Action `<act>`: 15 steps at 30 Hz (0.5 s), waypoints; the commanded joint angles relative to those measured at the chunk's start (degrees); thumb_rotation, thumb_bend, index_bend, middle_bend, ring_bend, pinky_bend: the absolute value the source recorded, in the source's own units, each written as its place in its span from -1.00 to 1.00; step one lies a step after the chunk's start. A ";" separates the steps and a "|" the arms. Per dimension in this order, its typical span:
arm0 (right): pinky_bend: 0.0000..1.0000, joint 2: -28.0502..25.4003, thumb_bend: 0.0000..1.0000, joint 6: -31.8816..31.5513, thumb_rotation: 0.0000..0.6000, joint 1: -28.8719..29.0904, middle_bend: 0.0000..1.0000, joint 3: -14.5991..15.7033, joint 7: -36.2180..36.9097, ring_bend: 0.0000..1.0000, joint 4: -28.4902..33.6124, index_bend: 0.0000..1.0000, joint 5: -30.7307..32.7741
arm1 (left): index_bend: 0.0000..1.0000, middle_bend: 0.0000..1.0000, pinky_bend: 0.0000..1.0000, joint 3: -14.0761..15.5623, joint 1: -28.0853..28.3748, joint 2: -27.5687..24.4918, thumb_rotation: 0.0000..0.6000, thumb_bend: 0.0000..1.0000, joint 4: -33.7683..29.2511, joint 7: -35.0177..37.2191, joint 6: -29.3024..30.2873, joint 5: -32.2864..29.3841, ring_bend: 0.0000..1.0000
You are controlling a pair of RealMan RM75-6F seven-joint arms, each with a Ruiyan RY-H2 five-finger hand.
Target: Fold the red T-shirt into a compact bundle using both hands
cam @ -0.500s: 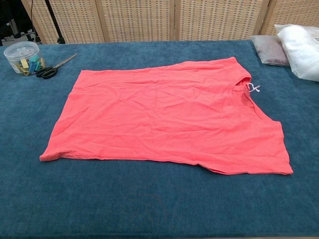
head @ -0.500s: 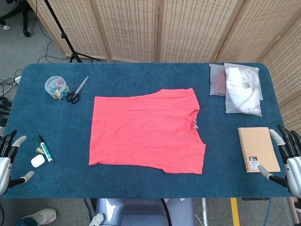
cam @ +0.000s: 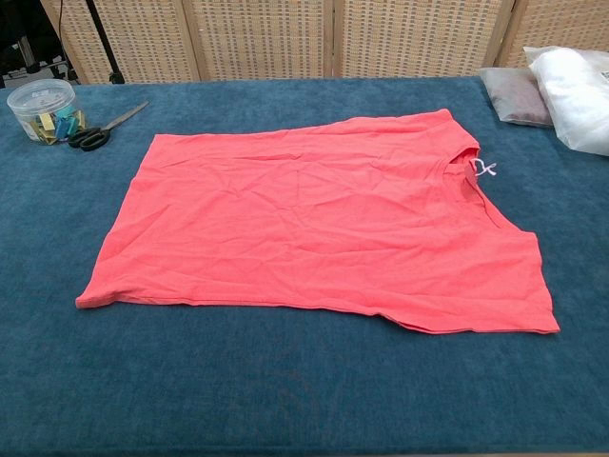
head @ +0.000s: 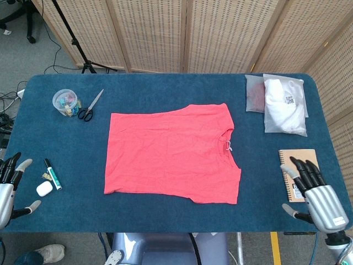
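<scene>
At table centre, red T-shirt [head: 172, 152]: lies spread flat on the blue table [head: 165, 91], neckline toward the right side, lightly wrinkled, no fold made, nothing resting on it
Neck tag [head: 227, 145]: small white piece at the collar opening
Right of shirt: brown spiral notebook [head: 300, 174] near the right edge, apart from the shirt
Far right corner: white packet [head: 284, 105] in clear plastic, dark pouch [head: 254, 94] just beside it
Left of shirt: scissors [head: 89, 106] and clear tub of clips [head: 65, 102] at the far left; marker [head: 53, 174] and white earbud case [head: 44, 189] near the left edge
Right hand [head: 315, 196]: at the near right edge, fingers apart, holding nothing, fingertips over the notebook's far part
Left hand [head: 10, 185]: at the near left edge, fingers spread, empty, clear of the shirt
Obstruction: none on the shirt; both hands well apart from it
</scene>
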State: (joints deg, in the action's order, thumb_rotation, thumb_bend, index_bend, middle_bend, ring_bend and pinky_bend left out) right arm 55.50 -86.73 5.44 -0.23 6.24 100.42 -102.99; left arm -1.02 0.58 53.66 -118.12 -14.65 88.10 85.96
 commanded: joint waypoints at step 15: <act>-1.00 19.07 -0.99 14.47 1.00 10.61 -1.00 0.98 -9.47 -1.00 -14.46 -0.13 -3.60 | -1.00 -1.00 -1.00 -0.98 1.46 1.63 1.00 -1.00 0.25 -3.26 -1.90 -3.97 -1.00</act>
State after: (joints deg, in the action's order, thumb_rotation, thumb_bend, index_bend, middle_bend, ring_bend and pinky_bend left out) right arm 74.06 -72.71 15.73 0.70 -2.68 86.41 -106.98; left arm -1.99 2.04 55.29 -117.87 -17.91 86.19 81.99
